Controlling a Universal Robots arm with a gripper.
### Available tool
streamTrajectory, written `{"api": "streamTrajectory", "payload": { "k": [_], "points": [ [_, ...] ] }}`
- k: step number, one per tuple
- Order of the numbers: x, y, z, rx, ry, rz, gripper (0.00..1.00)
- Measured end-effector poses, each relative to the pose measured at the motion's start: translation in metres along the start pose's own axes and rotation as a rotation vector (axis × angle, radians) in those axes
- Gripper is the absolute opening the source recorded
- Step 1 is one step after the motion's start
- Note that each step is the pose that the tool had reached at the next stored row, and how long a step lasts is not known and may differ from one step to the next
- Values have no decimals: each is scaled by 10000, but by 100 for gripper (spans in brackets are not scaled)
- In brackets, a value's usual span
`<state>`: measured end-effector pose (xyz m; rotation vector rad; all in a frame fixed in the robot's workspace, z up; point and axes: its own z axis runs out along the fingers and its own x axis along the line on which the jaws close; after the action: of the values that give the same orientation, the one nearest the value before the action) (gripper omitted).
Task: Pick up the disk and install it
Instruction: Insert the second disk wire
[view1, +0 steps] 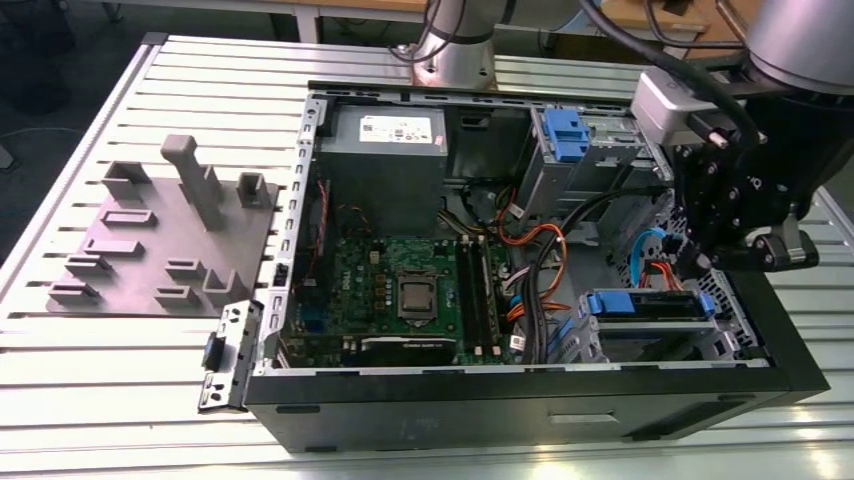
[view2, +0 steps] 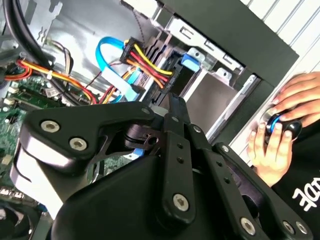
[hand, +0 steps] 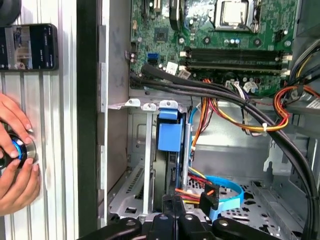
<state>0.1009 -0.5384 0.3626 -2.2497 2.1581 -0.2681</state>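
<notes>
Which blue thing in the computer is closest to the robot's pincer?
The blue cable looped right beside the pincer. A blue bracket sits farther back, beside the grey power-supply box.

Robotics lab / test bench. Open desktop PC case (view1: 747, 350) with bare motherboard (view1: 400, 290) sits on a slotted aluminium table (view1: 107, 380), grey fixture plate (view1: 147, 250) beside it, robot arm base (view1: 454, 40) bolted on, more workbenches (view1: 334, 10) behind.
</notes>
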Motion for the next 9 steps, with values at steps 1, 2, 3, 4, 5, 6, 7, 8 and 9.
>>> {"api": "streamTrajectory", "payload": {
  "k": [1,2,3,4,5,6,7,8,9],
  "points": [
    [0,0,-2,-66,-20,-5,11],
    [0,-1,-6,-117,-39,-9,11],
    [0,-1,-11,-147,-49,-10,11],
    [-1,-2,-21,-159,-50,-10,11],
    [-2,-4,-32,-168,-51,-12,11],
    [-3,-6,-48,-173,-53,-12,11],
    [-3,-9,-67,-179,-52,-14,11],
    [-4,-12,-87,-184,-52,-14,11],
    [-7,-14,-108,-189,-52,-14,11]
  ]
}}
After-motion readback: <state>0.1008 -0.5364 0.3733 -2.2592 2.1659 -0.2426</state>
